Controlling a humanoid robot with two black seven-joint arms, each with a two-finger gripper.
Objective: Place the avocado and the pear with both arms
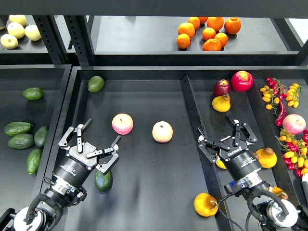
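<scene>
The dark green glossy avocado (103,180) lies in the middle tray (144,202), just below my left gripper's fingers. That gripper is open and holds nothing. The pear (206,204), squat and yellow-orange with a brownish patch, rests in the middle tray's front right corner beside the divider (192,115). My right gripper (224,136) is over the right tray, above and to the right of the pear, open and empty.
Two pink-yellow apples (122,123) (162,131) and a lighter green avocado (96,83) sit in the middle tray. Other yellow pears (221,103) (266,157), red fruit (242,80) and peppers (281,98) fill the right tray. Several avocados (18,128) lie at left. Oranges (207,31) are on the shelf.
</scene>
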